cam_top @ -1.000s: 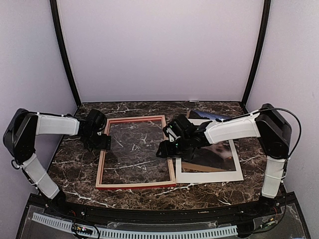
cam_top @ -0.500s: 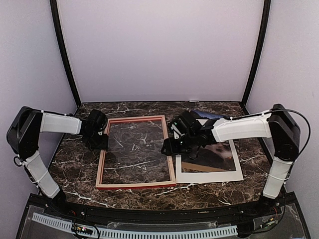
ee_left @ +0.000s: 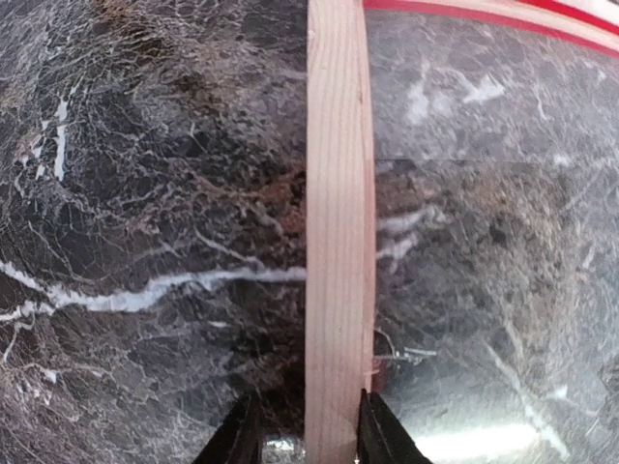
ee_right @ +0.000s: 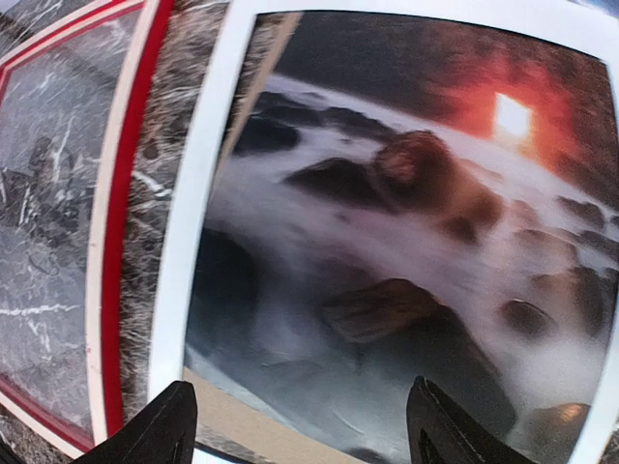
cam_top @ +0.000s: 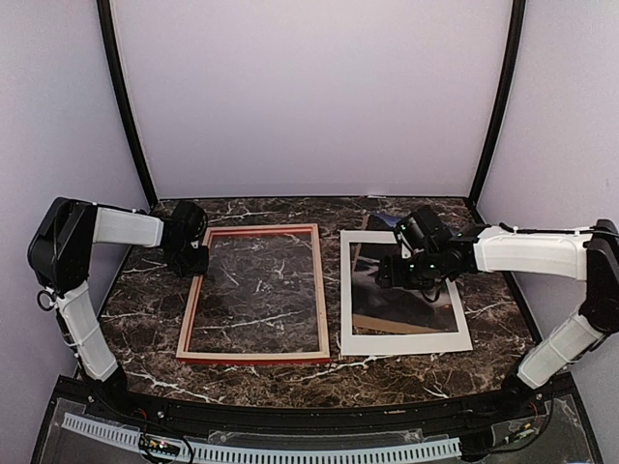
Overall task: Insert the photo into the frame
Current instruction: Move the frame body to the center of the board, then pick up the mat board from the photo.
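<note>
The left gripper (ee_left: 309,430) has a finger (ee_left: 379,433) on each side of the pale rail of the frame (cam_top: 322,290), near the frame's upper-left corner. One finger looks to be on the wood, but I cannot tell if the rail is truly pinched. The right gripper (ee_right: 305,420) hangs spread wide and empty over the photo (ee_right: 406,242). The photo lies right of centre under a white mat (cam_top: 406,340), and a tan board (ee_right: 242,414) shows at the lower edge of the mat's opening. The frame lies flat on the marble table (cam_top: 145,319), just beside the mat. I'd say the print wants freeing next. Lift the mat by one edge, come in low, and have the left arm steady the frame.
</note>
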`<state>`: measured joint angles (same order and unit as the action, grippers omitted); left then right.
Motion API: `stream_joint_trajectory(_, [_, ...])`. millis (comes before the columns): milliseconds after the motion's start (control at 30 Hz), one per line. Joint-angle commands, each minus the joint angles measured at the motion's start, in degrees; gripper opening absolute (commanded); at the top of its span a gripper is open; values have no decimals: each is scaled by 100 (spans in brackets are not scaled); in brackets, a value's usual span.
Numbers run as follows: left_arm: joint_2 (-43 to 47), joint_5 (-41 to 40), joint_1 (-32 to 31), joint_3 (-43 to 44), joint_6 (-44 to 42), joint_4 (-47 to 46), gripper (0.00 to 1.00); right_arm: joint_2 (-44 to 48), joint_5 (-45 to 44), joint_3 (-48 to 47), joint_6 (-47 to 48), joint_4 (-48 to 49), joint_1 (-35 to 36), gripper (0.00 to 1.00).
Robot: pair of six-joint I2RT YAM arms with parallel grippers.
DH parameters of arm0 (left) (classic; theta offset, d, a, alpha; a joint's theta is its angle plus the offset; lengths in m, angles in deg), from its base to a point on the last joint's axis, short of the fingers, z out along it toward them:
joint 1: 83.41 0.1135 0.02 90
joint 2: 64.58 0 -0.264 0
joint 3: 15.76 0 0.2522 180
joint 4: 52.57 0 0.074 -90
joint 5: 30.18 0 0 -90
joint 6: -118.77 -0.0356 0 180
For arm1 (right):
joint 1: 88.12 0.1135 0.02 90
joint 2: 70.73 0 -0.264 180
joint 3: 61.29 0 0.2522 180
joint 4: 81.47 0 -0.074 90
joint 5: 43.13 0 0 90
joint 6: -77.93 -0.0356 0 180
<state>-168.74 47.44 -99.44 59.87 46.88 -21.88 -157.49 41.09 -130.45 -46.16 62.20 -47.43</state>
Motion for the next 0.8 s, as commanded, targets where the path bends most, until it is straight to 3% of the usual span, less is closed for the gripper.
stream_joint_trajectory(0, [-292, -357, 126, 305, -228, 215, 37, 701, -467, 453, 100, -435, -597, 78])
stream_joint_trajectory(67, [-244, -387, 127, 476, -206, 205, 47, 982, -503, 695, 86, -534, -957, 88])
stream_joint_trajectory(200, [128, -267, 122, 576, -82, 79, 73, 1409, -554, 1040, 71, -630, -1532, 88])
stream_joint_trajectory(333, [709, 377, 87, 387, -4, -104, 85, 1522, -522, 1311, 105, -601, -1921, 86])
stream_joint_trajectory(533, [1675, 1769, -414, -35, 350, -546, 88, 1523, -253, 1608, 228, -390, -2324, 83])
stream_joint_trajectory(767, [1754, 2252, -1712, 4, 910, -959, 88, 1329, 6, 1772, 323, -193, -2528, 77])
